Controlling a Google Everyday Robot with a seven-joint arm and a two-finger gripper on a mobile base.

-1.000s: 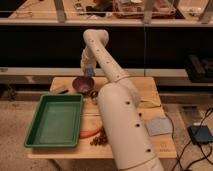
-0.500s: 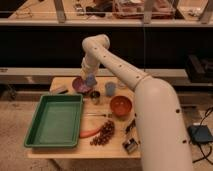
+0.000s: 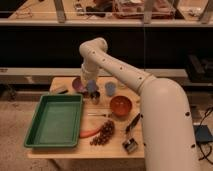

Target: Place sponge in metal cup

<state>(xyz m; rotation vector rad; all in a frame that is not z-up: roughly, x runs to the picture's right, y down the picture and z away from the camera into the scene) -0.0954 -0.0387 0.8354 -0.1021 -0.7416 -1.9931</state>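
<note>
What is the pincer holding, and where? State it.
The pincer, over the metal cup, seems shut on the sponge; the gripped part cannot be told.

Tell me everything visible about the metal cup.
The metal cup is small, short, round and looks like shiny steel. It stands upright on the wooden table between the maroon dish and the orange bowl. Only the table visibly touches it. The shut pincer hangs just above, apparently holding the blue-grey sponge.
</note>
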